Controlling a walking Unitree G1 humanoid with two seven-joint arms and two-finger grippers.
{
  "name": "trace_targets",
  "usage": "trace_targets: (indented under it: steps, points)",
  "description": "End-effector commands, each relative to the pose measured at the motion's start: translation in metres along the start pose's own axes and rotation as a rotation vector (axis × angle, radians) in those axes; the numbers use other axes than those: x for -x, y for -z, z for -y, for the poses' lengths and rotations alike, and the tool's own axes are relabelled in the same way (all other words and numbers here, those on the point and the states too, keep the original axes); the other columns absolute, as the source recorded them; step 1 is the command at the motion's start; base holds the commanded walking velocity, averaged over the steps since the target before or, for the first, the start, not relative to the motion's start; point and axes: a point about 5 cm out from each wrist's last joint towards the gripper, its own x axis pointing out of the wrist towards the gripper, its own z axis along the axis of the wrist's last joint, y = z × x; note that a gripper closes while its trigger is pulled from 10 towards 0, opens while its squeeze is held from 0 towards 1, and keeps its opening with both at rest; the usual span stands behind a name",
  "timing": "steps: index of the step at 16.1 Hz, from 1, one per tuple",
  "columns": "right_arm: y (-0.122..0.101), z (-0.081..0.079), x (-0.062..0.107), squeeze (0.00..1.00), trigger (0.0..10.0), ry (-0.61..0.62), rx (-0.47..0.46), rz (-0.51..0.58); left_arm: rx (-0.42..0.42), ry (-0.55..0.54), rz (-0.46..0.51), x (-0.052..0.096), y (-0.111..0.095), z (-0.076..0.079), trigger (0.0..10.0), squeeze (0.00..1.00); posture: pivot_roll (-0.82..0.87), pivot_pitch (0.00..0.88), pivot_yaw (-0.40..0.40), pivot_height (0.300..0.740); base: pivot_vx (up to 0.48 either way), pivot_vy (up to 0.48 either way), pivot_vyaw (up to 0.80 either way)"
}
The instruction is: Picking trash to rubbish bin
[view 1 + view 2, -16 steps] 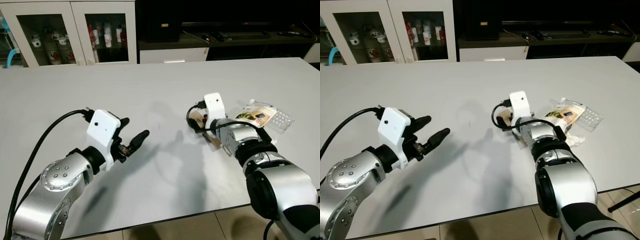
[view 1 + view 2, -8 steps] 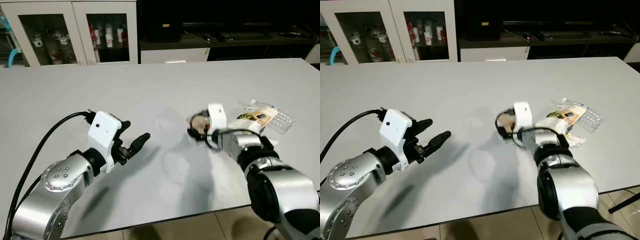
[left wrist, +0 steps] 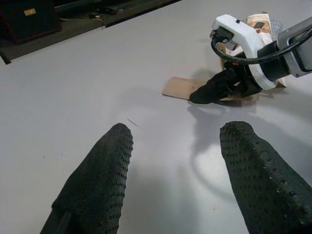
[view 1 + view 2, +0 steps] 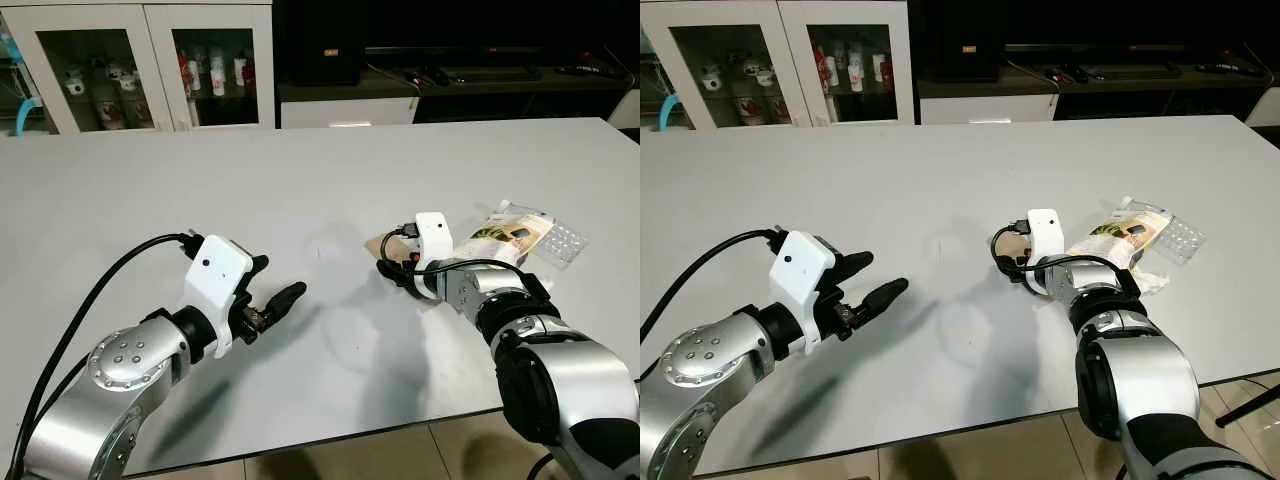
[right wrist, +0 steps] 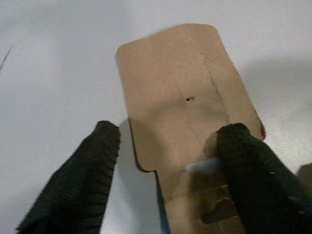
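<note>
Right wrist view: flat tan cardboard flap with rounded corners (image 5: 187, 112) lies on the white table (image 4: 300, 170), long axis running straight out ahead of the right gripper (image 5: 170, 161). Fingers are spread; one fingertip (image 5: 243, 146) overlaps the flap's edge, the other sits on bare table beside it, so the near end of the card is between them. No squeeze visible yet, nothing lifted.

From the head cameras, right gripper (image 4: 392, 262) is low, angled about halfway down toward the table, forearm reaching inward from the right edge. Clear plastic snack packaging with a printed label (image 4: 525, 233) lies just beside that arm, on its outer side, further right.

Left gripper (image 4: 268, 300) hovers above the table well left of the card, fingers apart, holding nothing. Left wrist view shows the card (image 3: 183, 87) ahead of it, well apart.

Right arm is clearly the nearer one. My read: the next move is closing on the card's near end. Risk: thin flat card on a smooth top, so fingers may skate over it or push it rather than catch an edge. Bin location unknown.
</note>
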Motion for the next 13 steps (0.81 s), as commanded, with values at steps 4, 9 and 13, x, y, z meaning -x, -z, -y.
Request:
trace_targets:
  steps: [4, 9, 13]
  points:
    - [0.0160, 0.0006, -0.0011, 0.00, 0.0, -0.035, -0.078, -0.052, -0.008, 0.035, 0.002, -0.0018, -0.0032, 0.0035, 10.0, 0.00, 0.08, 0.000, -0.044, 0.740, 0.000, 0.000, 0.00]
    - [0.0188, 0.0001, -0.0012, 0.00, 0.0, -0.053, -0.095, -0.059, -0.007, 0.041, -0.001, -0.0036, -0.0022, 0.0020, 10.0, 0.00, 0.08, 0.000, -0.041, 0.740, 0.000, 0.000, 0.00]
    - [0.0227, -0.0017, -0.0019, 0.00, 0.0, -0.071, -0.085, -0.072, -0.007, 0.043, -0.008, -0.0029, 0.0000, 0.0029, 10.0, 0.00, 0.08, 0.000, -0.046, 0.740, 0.000, 0.000, 0.00]
